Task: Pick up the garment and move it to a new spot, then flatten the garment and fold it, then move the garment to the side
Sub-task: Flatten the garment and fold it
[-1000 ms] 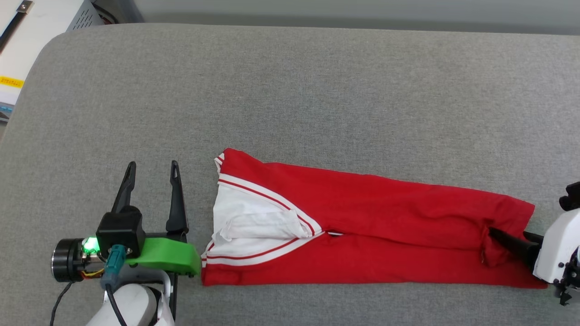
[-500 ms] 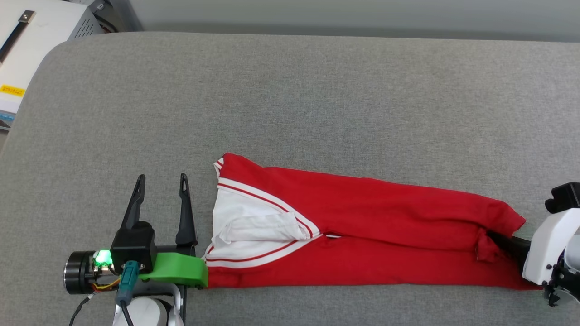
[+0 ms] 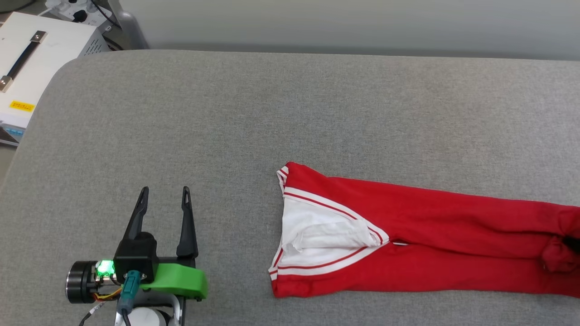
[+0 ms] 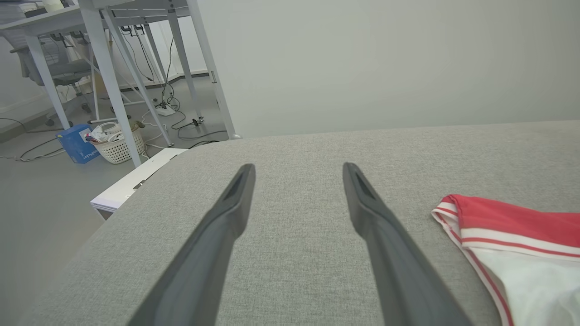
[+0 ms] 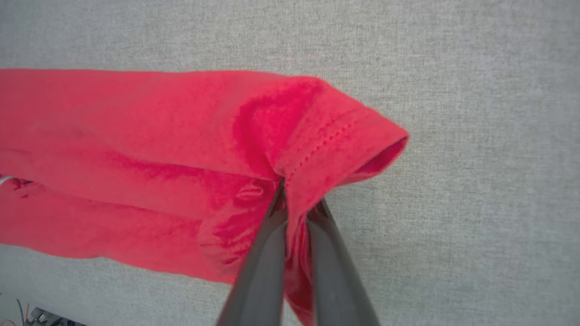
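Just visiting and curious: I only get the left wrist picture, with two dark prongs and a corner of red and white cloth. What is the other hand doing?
Observer: The right hand is shut on the red hem end of the red jersey T-shirt with white trim.
Operator: Is the shirt spread out flat?
Observer: No, it lies folded into a long narrow strip on the grey fabric-covered surface.
Operator: What's behind my prongs?
Observer: The left hand carries a bright green plastic piece, with a green light beside it.
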Controlling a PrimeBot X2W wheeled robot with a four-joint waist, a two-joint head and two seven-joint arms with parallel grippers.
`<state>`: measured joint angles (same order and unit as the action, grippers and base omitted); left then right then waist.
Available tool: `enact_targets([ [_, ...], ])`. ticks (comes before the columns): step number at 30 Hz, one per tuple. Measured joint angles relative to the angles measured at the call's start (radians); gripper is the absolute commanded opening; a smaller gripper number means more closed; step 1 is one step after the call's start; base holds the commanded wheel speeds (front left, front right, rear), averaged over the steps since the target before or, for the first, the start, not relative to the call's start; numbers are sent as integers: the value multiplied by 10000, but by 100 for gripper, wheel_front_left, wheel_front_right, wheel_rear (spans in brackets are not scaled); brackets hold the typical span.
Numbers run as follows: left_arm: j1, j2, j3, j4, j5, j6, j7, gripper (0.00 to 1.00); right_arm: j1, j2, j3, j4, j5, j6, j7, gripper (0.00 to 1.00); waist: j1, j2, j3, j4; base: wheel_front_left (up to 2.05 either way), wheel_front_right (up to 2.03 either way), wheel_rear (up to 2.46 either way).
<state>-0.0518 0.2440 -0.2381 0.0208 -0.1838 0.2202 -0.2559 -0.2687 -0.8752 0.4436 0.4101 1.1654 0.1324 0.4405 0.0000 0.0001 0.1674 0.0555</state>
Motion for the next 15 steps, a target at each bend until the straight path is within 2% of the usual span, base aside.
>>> enact_targets([
  [4,111,-142,188,38,176,-159,0,100,32,10,146,-775,-2,-8,291,0,0,0,-97,-16,0,0,0],
  [10,155,-357,341,63,366,-445,0,100,-56,58,566,-2847,-414,-8,909,0,0,0,-128,33,0,0,0],
  [15,150,-598,408,63,508,-610,0,100,-739,650,1022,-4023,-1030,-10,1586,0,0,0,40,124,0,0,0],
])
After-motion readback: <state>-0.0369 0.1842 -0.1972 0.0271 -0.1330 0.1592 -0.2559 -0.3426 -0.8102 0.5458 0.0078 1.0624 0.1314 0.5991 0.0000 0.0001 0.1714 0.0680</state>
